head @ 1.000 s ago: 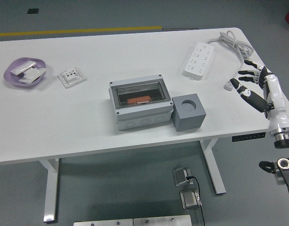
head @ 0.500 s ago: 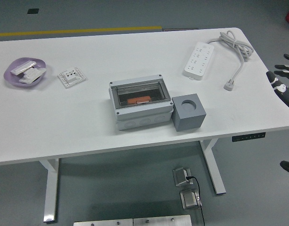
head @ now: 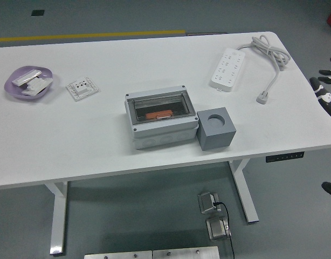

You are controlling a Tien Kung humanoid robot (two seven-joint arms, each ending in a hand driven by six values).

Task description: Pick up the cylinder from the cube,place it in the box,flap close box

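Observation:
A grey box (head: 161,117) stands at the table's middle with its clear flap lying shut over the top. Through the flap I see the orange cylinder (head: 158,114) lying inside. Right beside the box stands the grey cube (head: 215,129), and its round hole is empty. My right hand (head: 326,81) shows only at the picture's right edge, off the table's right end and far from the box. Its fingers are spread and hold nothing. My left arm is out of view.
A white power strip (head: 228,67) with its cable and plug (head: 262,98) lies at the back right. At the far left sit a purple dish (head: 28,82) with white parts and a white socket plate (head: 82,88). The white table (head: 101,145) bears all of these.
My right hand has drawn back to the right, from over the table's right end to mostly outside the picture. The box, cylinder and cube have not moved.

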